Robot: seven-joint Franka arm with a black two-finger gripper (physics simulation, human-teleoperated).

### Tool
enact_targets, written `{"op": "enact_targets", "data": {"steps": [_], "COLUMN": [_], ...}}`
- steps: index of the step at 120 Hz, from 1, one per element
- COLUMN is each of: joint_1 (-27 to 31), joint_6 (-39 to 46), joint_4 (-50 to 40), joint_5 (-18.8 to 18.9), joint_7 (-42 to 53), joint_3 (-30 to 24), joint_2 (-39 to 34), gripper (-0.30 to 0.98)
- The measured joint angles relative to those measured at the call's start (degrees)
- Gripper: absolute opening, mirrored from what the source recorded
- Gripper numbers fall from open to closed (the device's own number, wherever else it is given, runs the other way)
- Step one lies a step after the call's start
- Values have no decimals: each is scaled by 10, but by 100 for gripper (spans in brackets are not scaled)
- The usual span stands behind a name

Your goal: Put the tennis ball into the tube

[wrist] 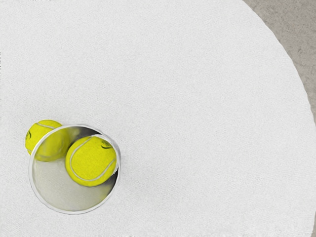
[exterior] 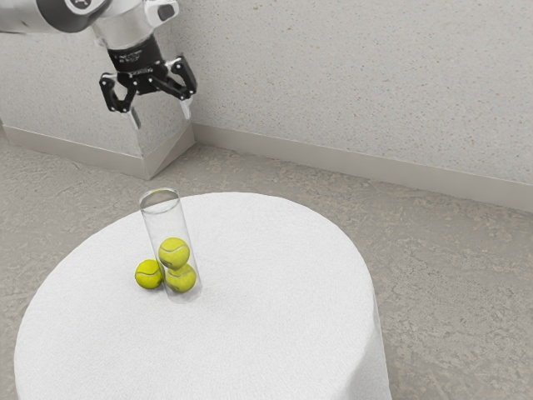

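Note:
High above the table, my gripper stands open in the exterior view, its two fingers wide apart with nothing between them. Below it a clear tube stands upright on the table with two tennis balls stacked inside, the upper ball resting on the lower ball. A loose tennis ball lies on the cloth right beside the tube's base, toward the exterior view's left. In the wrist view the tube's round rim surrounds the upper ball, and the loose ball peeks out past the rim.
A round table with a white cloth carries the tube and balls. Its curved edge borders the floor in the wrist view. Behind the table runs a speckled wall, with a projecting wall corner near the arm.

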Motion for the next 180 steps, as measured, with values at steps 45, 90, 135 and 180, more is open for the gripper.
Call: {"op": "enact_targets", "data": {"steps": [45, 90, 135, 180], "joint_1": [9, 77, 146, 174], "joint_6": [-41, -17, 149, 351], "joint_4": [-31, -199, -308, -421], "joint_5": [22, 25, -18, -102], "joint_7": [163, -132, -353, -425], "joint_3": [2, 9, 10, 9], "joint_2": [-58, -140, -77, -12], "gripper": [69, 69, 69, 69]}}
